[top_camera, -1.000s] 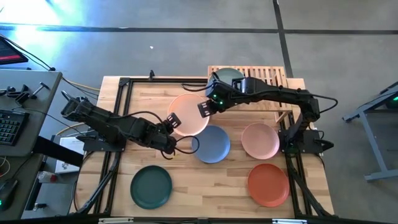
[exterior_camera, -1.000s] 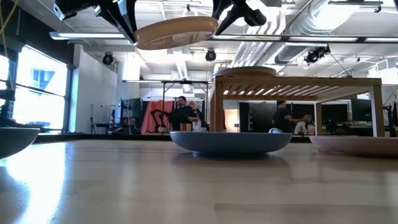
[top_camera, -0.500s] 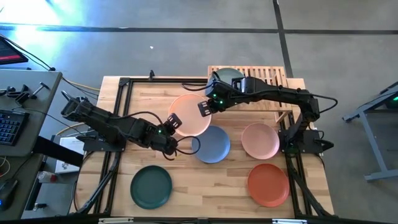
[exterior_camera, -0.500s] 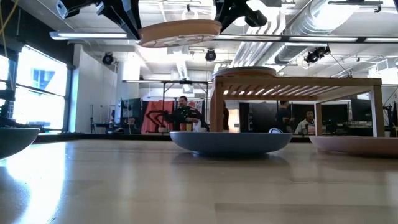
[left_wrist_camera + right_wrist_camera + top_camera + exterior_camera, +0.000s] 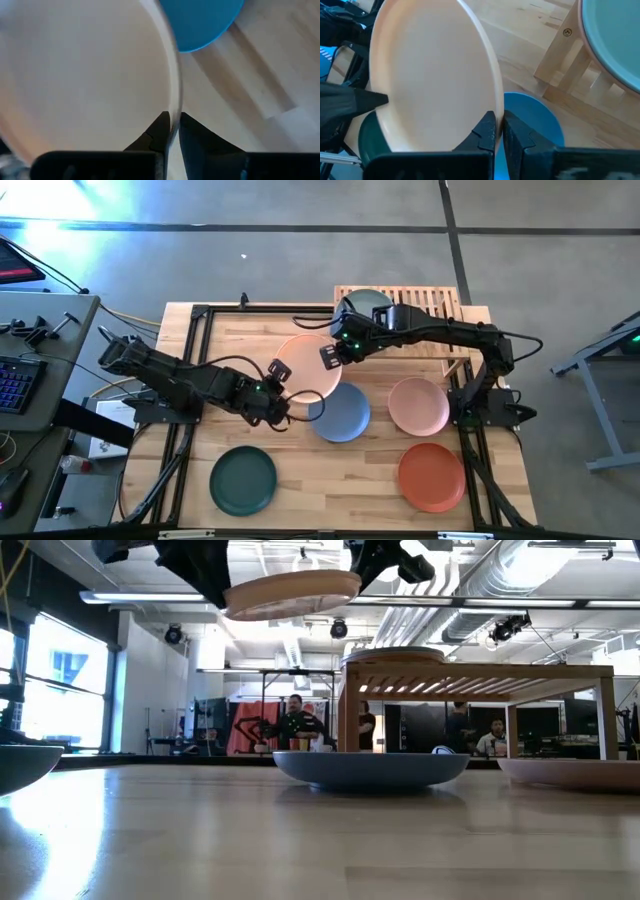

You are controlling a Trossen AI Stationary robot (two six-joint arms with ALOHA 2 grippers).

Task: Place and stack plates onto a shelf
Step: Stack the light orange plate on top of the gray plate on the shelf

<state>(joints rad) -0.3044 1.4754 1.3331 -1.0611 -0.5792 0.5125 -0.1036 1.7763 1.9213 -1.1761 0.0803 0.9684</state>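
The right gripper (image 5: 331, 356) is clamped on the rim of the peach plate (image 5: 312, 365), its two dark fingers (image 5: 487, 131) pinching the edge on the side nearest the shelf (image 5: 430, 306). The plate hangs in the air above the counter (image 5: 300, 470), roughly level, just in front of the shelf and higher than its slatted top in the low view. The left gripper (image 5: 280, 388) sits at the plate's opposite edge, away from the shelf; its fingers (image 5: 161, 131) straddle the rim with a narrow gap, and whether they press on it or have let go cannot be told.

Directly below the peach plate, partly under it, the blue plate (image 5: 341, 412) rests on the counter. On the shelf's top, at the end toward the lifted plate, lies a sage green plate (image 5: 368, 302). Beside the shelf's front legs lies the pale pink plate (image 5: 418, 406), and farther from the shelf the terracotta plate (image 5: 432, 477). The dark green plate (image 5: 243, 481) lies well apart from the shelf, at the counter's far corner.
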